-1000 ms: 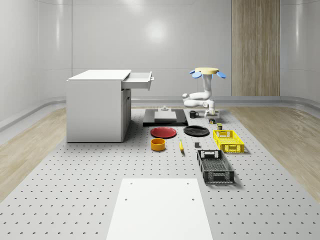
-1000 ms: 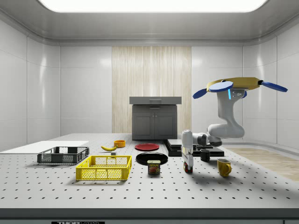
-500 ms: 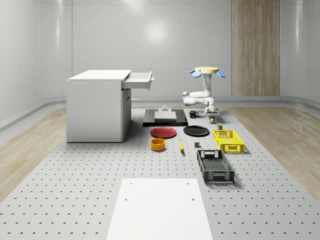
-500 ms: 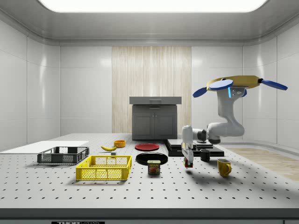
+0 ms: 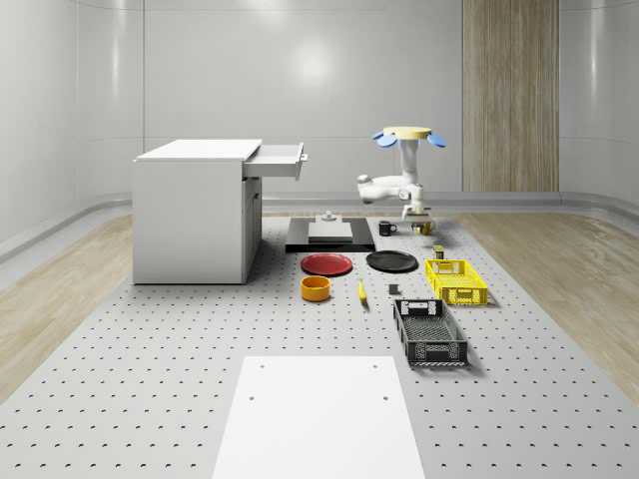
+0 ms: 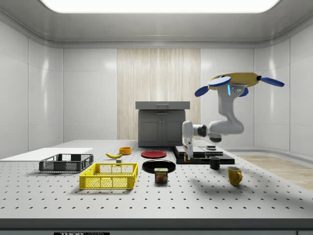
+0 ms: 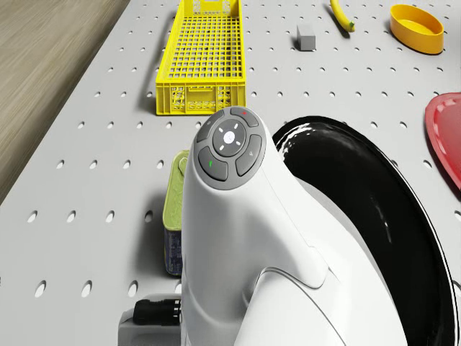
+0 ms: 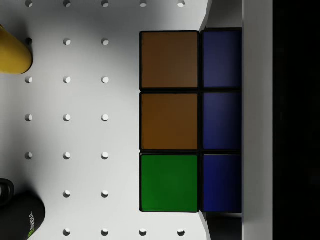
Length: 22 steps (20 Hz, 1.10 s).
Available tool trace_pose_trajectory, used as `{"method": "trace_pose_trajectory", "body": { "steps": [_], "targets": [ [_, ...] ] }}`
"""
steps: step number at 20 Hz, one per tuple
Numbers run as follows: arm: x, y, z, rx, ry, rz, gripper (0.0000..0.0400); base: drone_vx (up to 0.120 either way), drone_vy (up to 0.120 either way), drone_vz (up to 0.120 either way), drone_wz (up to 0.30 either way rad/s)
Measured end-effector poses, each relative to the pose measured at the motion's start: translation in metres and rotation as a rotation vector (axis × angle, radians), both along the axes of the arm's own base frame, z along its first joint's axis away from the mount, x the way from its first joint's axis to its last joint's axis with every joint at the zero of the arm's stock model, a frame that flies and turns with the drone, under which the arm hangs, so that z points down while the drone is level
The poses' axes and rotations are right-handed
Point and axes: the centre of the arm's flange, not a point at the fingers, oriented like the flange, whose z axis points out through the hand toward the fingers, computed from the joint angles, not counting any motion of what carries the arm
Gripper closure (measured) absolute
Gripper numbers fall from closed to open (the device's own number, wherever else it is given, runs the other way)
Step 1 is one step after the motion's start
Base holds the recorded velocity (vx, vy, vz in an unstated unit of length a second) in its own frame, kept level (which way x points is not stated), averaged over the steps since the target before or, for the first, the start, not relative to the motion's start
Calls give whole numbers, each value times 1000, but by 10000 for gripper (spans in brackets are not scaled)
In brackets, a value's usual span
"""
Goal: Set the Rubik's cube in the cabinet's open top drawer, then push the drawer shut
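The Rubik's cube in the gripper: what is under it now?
Under the Rubik's cube lies bare perforated table, well below; the cube hangs off it, held in the gripper. A yellow mug and a black mug stand beside. The table directly beneath is covered by the cube.

Pale panelled walls [image 5: 319,90] surround a perforated grey table [image 5: 150,379].

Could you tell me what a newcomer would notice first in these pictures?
Probably the drone hovering above the table's far end, its white arm bent down beside the black plate. Next, the Rubik's cube held in the gripper, clear of the table. Then the white cabinet at the whole-scene view's left, its top drawer open.
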Motion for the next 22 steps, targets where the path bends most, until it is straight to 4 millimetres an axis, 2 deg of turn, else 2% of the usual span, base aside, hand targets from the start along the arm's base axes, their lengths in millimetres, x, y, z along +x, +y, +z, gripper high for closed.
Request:
{"method": "trace_pose_trajectory", "body": {
  "steps": [7, 22],
  "targets": [
    [0, 0, -2, 0, 0, 0, 75, 120, -120, 120, 0],
    [0, 0, -2, 0, 0, 0, 75, 3, -120, 120, 0]
  ]
}}
